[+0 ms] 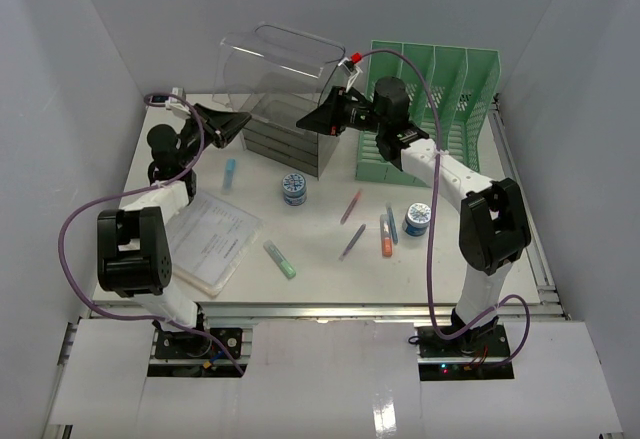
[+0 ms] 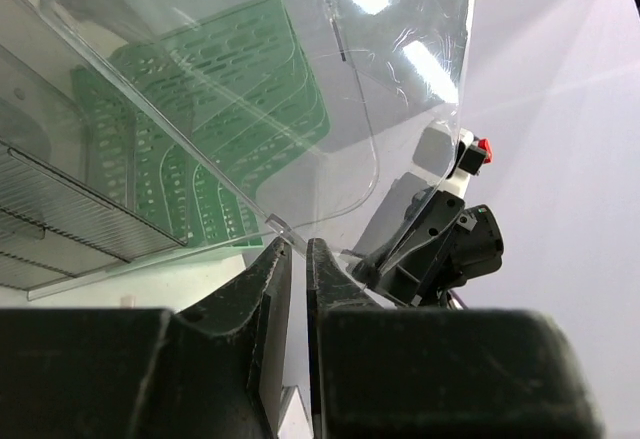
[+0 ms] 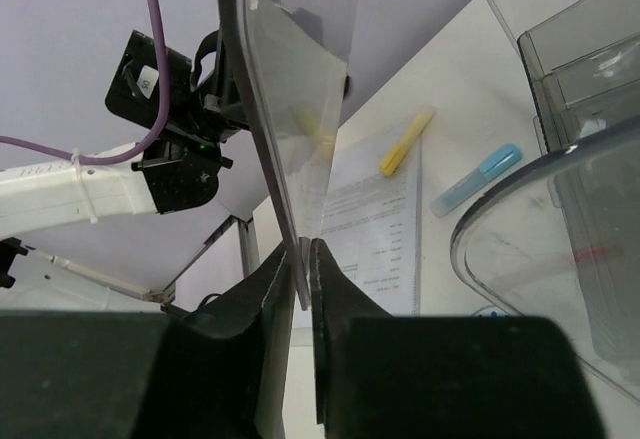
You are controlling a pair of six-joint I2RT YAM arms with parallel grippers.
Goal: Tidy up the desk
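The clear drawer box's own lid stands tilted open at the back of the white desk (image 1: 330, 274). My left gripper (image 1: 244, 120) pinches the lid's left wall. In the left wrist view the thin clear edge (image 2: 282, 225) runs between the nearly shut jaws of that gripper (image 2: 298, 249). My right gripper (image 1: 304, 122) grips the lid from the right. The right wrist view shows that gripper (image 3: 305, 251) shut on the clear wall (image 3: 270, 119).
A green file rack (image 1: 440, 109) stands at the back right. On the desk lie a blue highlighter (image 1: 229, 173), two blue tape tins (image 1: 294, 188) (image 1: 417, 219), several pens (image 1: 351, 206), a green highlighter (image 1: 279, 258) and a paper folder (image 1: 210, 239). A yellow highlighter (image 3: 405, 141) rests on the paper.
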